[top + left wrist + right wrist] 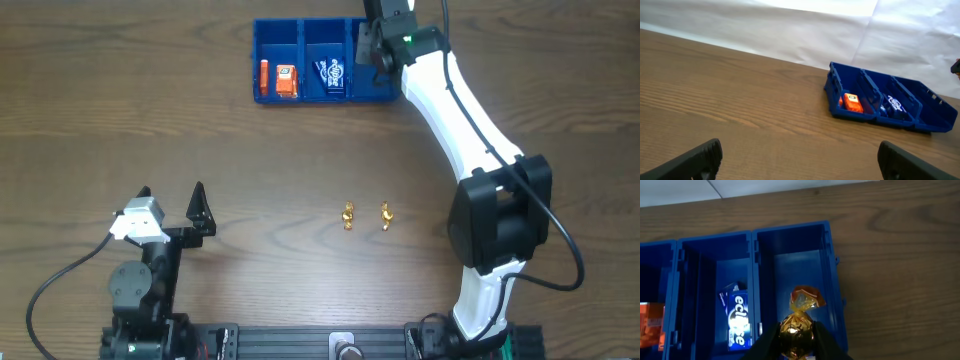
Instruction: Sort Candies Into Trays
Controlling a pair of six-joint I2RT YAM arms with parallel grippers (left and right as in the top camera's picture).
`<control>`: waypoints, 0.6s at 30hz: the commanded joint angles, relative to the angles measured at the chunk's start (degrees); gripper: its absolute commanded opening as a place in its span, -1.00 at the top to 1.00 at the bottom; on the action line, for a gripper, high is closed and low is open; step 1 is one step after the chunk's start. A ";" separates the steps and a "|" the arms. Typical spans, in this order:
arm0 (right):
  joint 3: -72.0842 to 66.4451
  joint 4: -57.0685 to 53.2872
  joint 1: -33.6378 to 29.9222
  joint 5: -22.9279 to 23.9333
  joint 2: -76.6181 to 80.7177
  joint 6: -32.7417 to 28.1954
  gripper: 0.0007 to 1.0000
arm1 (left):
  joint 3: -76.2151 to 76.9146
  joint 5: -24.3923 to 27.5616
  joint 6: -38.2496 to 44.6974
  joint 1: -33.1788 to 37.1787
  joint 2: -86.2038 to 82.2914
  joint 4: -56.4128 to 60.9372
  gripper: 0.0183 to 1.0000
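Wooden table (130, 120), 2 arms, 1 blue tray (300, 100) at the far edge. The tray has 3 compartments in a row.

Candy count, 7 in all:
- Gold foil-wrapped candies: 3. Two lie on the bare table, near the middle and just beside each other but apart: the left gold candy (348, 215) and the right gold candy (386, 214). The third, the held gold candy (796, 329), is in the right arm's tool.
- Orange candies (286, 82): 2, both in the tray's left compartment, side by side.
- Blue packets (333, 74): 2, in the middle compartment.

Right gripper (796, 347): fingers closed on the round body of the held gold candy, its twisted wrapper tail sticking out past the fingertips. In the wrist view, the candy hangs over the tray's right compartment, above its bare blue floor. I cannot tell whether it touches the floor.

Left gripper (172, 198): fingers spread wide with nothing between them. It sits over bare table on the left side near its base, well apart from the tray and from the two loose gold candies.
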 commanded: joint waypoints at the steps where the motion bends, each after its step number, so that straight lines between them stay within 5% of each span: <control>1: -0.17 0.92 -0.35 -0.24 1.64 -0.79 0.35 | -0.87 0.57 1.01 0.22 -0.37 -2.36 -1.00; 4: -0.17 1.46 -0.35 -0.24 2.58 -1.88 0.07 | -0.87 0.57 1.01 0.22 -0.37 -2.36 -1.00; 13: -1.95 -11.43 5.38 -2.05 -4.74 0.15 -0.07 | -0.87 0.57 1.01 0.22 -0.37 -2.36 -1.00; 18: -15.72 -13.92 10.08 -10.25 -11.02 3.58 -0.09 | -0.87 0.57 1.01 0.22 -0.35 -2.36 -1.00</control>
